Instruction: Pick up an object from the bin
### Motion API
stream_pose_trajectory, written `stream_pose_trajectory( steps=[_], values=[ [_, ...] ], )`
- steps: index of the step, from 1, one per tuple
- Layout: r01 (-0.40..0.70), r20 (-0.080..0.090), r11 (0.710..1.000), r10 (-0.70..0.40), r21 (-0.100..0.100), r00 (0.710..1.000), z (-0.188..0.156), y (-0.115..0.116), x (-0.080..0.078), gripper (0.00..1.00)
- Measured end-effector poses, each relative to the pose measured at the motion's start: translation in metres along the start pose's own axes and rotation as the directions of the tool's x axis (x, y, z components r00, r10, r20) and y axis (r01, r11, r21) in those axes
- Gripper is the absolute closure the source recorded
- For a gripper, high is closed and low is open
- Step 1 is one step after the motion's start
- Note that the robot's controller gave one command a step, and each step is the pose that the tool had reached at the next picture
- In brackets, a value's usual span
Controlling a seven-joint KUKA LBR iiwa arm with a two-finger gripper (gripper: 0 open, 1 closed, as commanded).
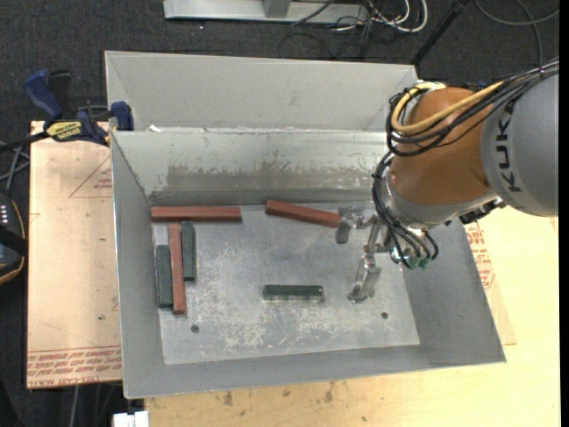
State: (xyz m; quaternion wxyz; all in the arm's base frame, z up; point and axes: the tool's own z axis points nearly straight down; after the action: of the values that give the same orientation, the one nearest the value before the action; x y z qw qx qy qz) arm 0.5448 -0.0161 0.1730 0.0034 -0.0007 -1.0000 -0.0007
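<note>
Even, diffuse light from overhead. The bin [267,92] has a bright rear wall with a faint sheen. Short, soft shadows lie beside the bars [196,213]. The surrounding carpet [89,16] is dim.

In the bin [267,341], three bars [178,269] lie side by side at the left. A long bar [196,213] lies across behind them, near the back wall. A tilted bar [300,212] lies to its right. A short bar [293,293] lies alone in the middle, nearer the front. The jaws hang just right of it.

Brown-red bars [196,213], dark green bars [293,293], grey bin [267,341].
</note>
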Motion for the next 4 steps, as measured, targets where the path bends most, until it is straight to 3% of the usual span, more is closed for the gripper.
stream_pose_trajectory(
  steps=[1, 2, 3, 4],
  values=[
    [0.001, 0.007, 1.0, -0.001, 0.0, 1.0, -0.004, 0.0, -0.002, 0.0],
    [0.012, 0.016, 1.0, -0.012, 0.002, 1.0, 0.04, 0.023, 0.008, 0.0],
    [0.015, 0.007, 1.0, -0.015, 0.0, 1.0, 0.103, 0.065, 0.005, 1.0],
    [0.015, 0.007, 1.0, -0.015, 0.0, 1.0, 0.103, 0.065, 0.005, 1.0]
  ],
)
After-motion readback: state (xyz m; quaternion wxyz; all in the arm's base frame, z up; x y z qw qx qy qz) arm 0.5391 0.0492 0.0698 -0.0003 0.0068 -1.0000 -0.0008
